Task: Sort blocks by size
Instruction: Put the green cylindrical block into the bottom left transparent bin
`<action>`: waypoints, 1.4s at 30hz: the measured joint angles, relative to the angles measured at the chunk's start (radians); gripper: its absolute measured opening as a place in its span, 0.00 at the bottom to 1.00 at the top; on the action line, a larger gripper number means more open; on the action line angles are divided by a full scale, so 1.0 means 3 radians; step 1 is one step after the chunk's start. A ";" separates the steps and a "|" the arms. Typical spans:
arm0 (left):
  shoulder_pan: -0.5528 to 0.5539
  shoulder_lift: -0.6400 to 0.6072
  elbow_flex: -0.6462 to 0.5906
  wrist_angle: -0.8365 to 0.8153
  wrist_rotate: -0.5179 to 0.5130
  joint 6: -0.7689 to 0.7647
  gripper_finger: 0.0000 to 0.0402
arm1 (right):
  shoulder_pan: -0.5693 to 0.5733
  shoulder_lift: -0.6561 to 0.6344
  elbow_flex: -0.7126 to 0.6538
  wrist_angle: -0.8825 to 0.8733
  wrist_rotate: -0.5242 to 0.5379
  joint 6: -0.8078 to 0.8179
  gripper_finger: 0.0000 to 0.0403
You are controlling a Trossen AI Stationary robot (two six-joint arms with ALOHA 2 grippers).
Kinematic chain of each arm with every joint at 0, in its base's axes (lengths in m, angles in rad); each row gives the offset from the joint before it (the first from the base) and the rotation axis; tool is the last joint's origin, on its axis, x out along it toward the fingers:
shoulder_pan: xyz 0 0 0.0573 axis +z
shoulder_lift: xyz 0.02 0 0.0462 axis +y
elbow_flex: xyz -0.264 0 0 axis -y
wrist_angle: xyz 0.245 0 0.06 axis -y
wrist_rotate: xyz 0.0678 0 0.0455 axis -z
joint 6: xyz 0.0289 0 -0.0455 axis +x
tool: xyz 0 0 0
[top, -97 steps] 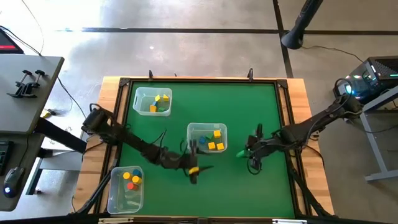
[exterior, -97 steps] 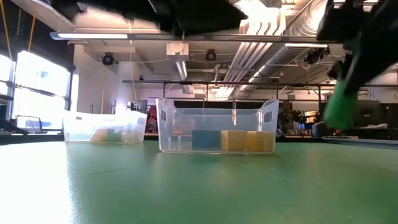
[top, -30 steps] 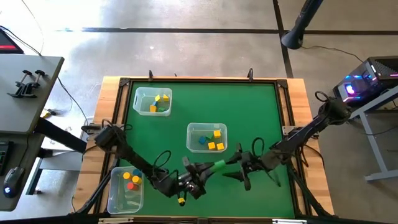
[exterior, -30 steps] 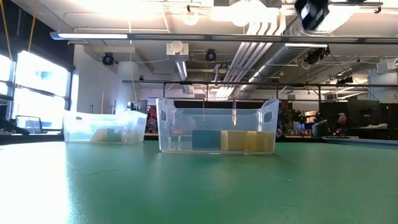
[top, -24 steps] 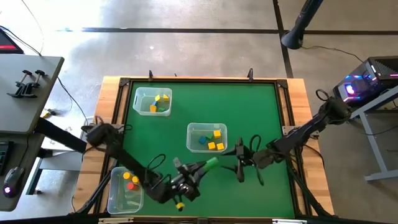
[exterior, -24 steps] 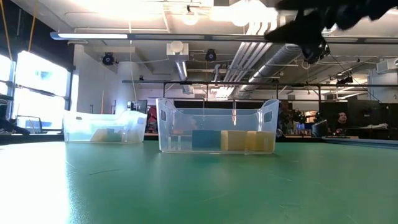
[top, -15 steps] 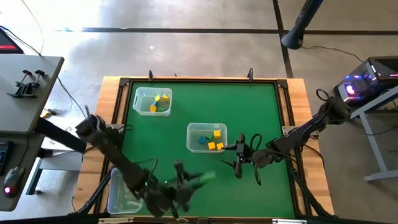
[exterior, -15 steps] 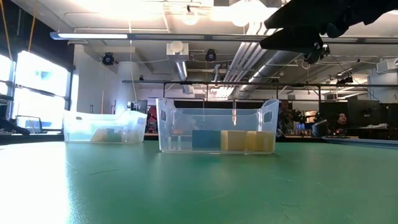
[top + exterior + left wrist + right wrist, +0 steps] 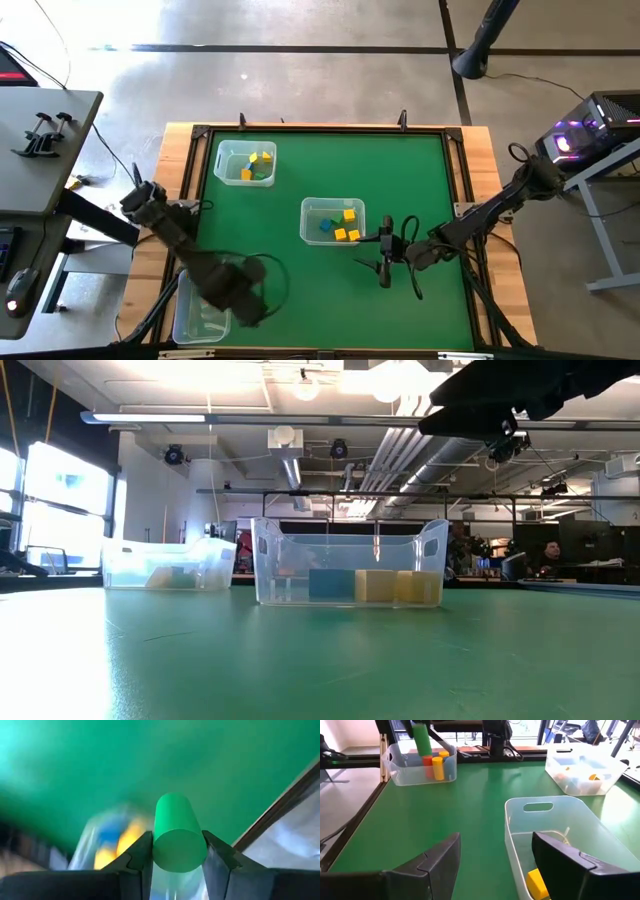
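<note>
While left end effector point(image 9: 176, 865) pinches green cylinder block point(image 9: 178, 832), near-left clear plastic bin point(image 9: 420, 767) sits off to its side, cylinder upright. Right end effector point(image 9: 384, 262) spread, empty, beside middle clear bin point(image 9: 309, 232).

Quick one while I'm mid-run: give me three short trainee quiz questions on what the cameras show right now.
1. True or false: the left hand holds a green cylinder.
2. The right hand is: A open, B shut on a block.
3. Fill in: the centre bin holds yellow blocks and a ___ block.

Key: 1 true; 2 A; 3 blue.
</note>
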 joint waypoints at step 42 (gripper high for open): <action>-0.1197 -0.0805 -0.2298 0.1301 0.0501 -0.2237 0.28 | 0.0113 -0.0003 0.0000 0.0039 -0.0027 0.0102 0.60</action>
